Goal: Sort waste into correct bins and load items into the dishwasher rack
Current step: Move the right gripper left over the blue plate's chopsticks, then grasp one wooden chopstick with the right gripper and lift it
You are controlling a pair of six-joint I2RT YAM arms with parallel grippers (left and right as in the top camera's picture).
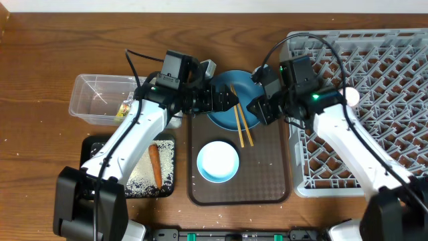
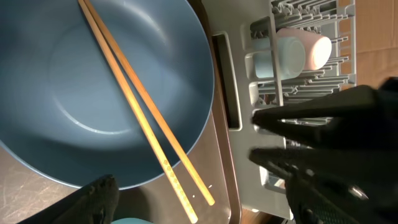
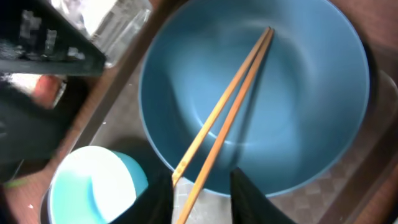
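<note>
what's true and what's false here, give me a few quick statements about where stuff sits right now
1. The chopsticks lie across the blue plate. True.
2. The carrot is in the clear tub. False: it lies in the black tray beside the rice.
3. The bowl is already in the rack. False: it stands on the brown tray, near the plate.
4. A pink cup sits in the rack. True.
5. The wrapper is in the clear tub. True.
</note>
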